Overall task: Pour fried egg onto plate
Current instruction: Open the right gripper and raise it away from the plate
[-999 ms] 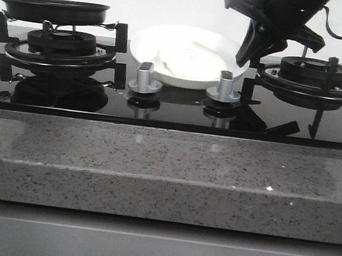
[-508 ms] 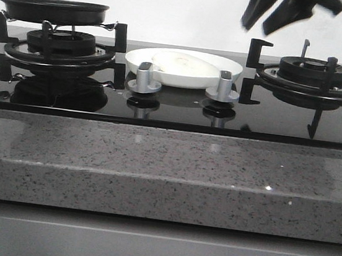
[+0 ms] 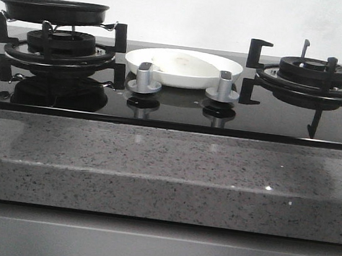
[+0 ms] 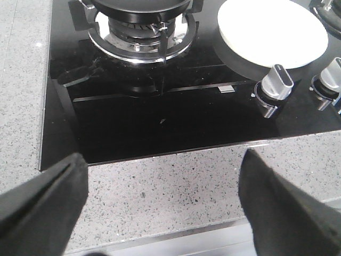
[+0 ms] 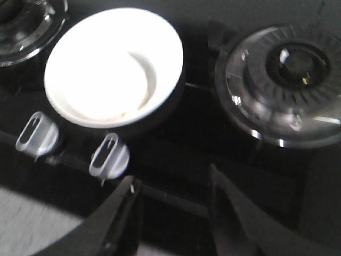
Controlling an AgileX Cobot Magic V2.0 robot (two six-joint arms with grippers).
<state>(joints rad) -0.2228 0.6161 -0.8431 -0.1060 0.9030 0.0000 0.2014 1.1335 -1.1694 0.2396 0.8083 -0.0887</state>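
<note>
Now fried egg [image 3: 178,61] sits on plate [image 3: 227,79] at frame centre w/ both grippers, left gripper [image 4: 160,208] & right gripper [image 5: 170,213], spread apart & empty, so main risk is an arm clipping the rim.

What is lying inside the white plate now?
The fried egg lies inside the plate, toward its left side. The plate's near rim hides the egg's front edge.

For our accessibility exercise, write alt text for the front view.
A white plate holding a pale fried egg sits flat on a black glass hob, behind two silver knobs and between two burners. A black pan rests on the left burner; no tool is visible.
</note>
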